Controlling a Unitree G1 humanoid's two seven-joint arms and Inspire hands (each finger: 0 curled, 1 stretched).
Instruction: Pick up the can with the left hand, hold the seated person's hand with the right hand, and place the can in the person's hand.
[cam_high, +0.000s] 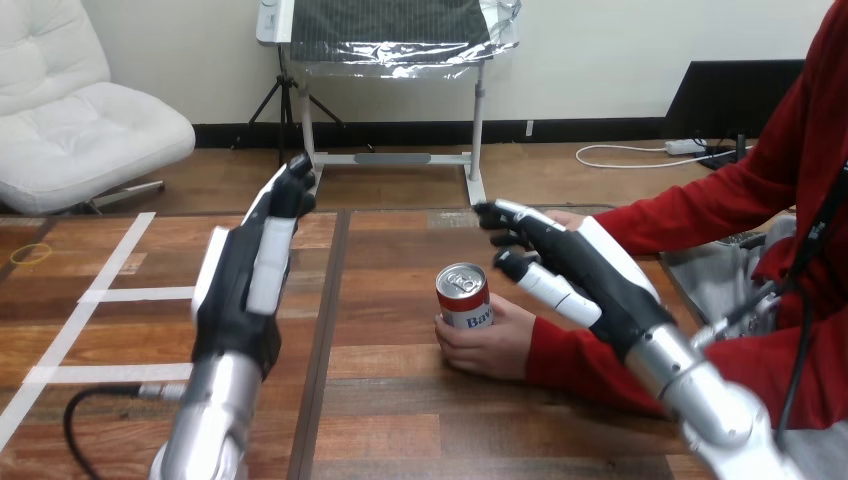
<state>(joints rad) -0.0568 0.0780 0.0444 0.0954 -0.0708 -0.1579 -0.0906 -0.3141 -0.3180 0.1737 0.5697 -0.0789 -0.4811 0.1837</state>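
A red-and-white can (463, 296) stands upright on the wooden table (400, 420), gripped from the right by the person's hand (492, 343) with the red sleeve. My right hand (585, 270) hovers just above and behind that hand and its wrist, fingers stretched out toward the left and curled round nothing. I cannot tell whether it touches the sleeve. My left hand (255, 280) is raised at the left, well apart from the can, fingers straight and pointing away, holding nothing. The person's other hand (567, 217) peeks out behind my right hand.
White tape strips (130, 294) mark the table's left part. A dark groove (325, 330) runs down the table between my left arm and the can. The person's torso and red-sleeved arms fill the right side.
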